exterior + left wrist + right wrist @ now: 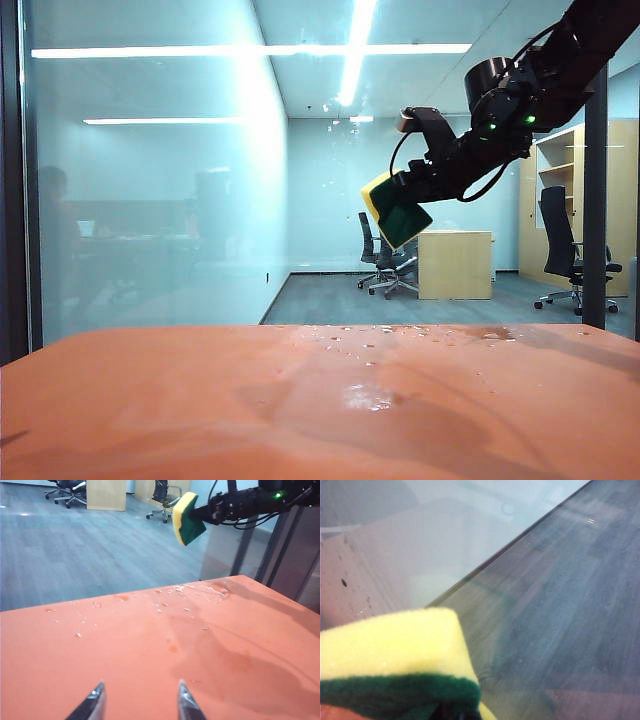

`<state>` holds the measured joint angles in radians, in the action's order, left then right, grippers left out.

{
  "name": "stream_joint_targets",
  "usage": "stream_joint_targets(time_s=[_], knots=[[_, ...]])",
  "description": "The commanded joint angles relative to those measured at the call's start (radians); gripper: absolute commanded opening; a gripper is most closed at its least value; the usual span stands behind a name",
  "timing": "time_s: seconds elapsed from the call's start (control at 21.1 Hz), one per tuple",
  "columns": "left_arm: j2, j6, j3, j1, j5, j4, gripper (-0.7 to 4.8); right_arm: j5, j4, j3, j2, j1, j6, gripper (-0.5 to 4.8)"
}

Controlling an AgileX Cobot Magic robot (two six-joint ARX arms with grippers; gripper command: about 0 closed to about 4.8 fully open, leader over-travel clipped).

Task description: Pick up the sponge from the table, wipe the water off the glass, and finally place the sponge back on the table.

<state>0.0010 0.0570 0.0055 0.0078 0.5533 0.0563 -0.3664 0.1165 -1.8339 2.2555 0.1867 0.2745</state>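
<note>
High at the right of the exterior view, my right gripper (398, 197) is shut on the sponge (392, 212), a yellow foam block with a dark green layer. It holds the sponge up at the glass (150, 200), well above the orange-red table (200, 400). A few tiny water specks (328, 110) glint on the pane above the sponge. In the right wrist view the sponge (395, 650) fills the near corner and hides the fingers, with the glass (470, 545) right behind it. My left gripper (141, 685) hangs open low over the table (150, 645), empty. The left wrist view also catches the sponge (186, 519).
Water drops and a small puddle (370, 398) lie on the table near its far edge, and drops (200, 587) show there in the left wrist view too. A dark frame bar (595, 200) stands at the right. Behind the pane are a wooden desk (455, 264) and office chairs.
</note>
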Motion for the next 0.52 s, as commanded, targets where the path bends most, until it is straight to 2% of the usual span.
stream_joint_targets(time_s=[0.05,0.24,0.52], knots=[[0.002,-0.005,0.005,0.0,0.0,-0.014,1.83,0.061,0.081,-0.014,0.0,0.033,-0.005,-0.09],[0.002,-0.005,0.005,0.0,0.0,-0.014,1.83,0.061,0.039,-0.09,0.0,0.066,-0.014,-0.09],[0.002,-0.005,0.005,0.0,-0.011,-0.014,1.83,0.124,-0.018,-0.245,0.0,0.092,-0.047,-0.09]])
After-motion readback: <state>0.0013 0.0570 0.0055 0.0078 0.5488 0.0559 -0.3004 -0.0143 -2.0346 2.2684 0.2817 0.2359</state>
